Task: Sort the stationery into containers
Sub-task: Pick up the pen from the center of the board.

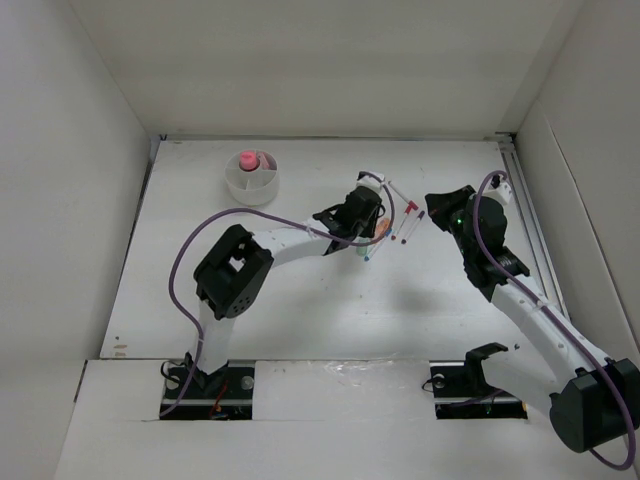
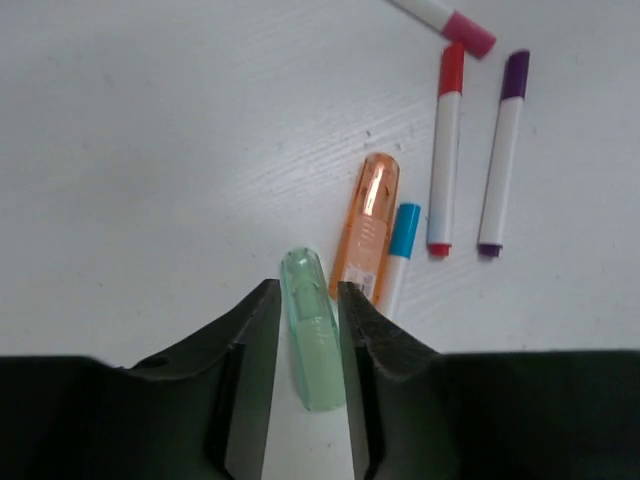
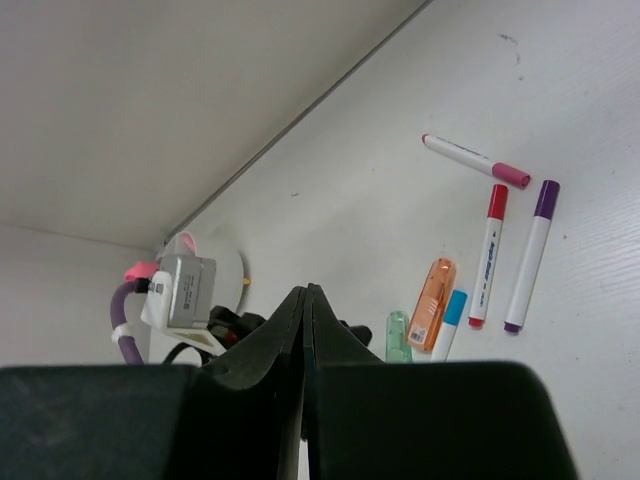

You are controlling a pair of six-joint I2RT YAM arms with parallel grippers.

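Observation:
My left gripper (image 2: 308, 292) is open over a green capsule-shaped piece (image 2: 312, 335) that lies on the white table, one finger to each side. Just right of it lie an orange capsule piece (image 2: 366, 225) and a blue-capped pen (image 2: 401, 240). Farther right are a red-capped pen (image 2: 445, 150), a purple-capped pen (image 2: 503, 150) and a pink-capped pen (image 2: 450, 18). My right gripper (image 3: 307, 290) is shut with nothing in it, and hangs right of the pens (image 1: 432, 208). The round white divided container (image 1: 240, 192) stands at the back left and holds a pink-topped stubby item (image 1: 248, 160).
White walls close the table in at the back (image 1: 330, 60), left and right. A rail (image 1: 530, 230) runs along the right side. The left arm's purple cable (image 1: 200, 235) loops over the table's middle left.

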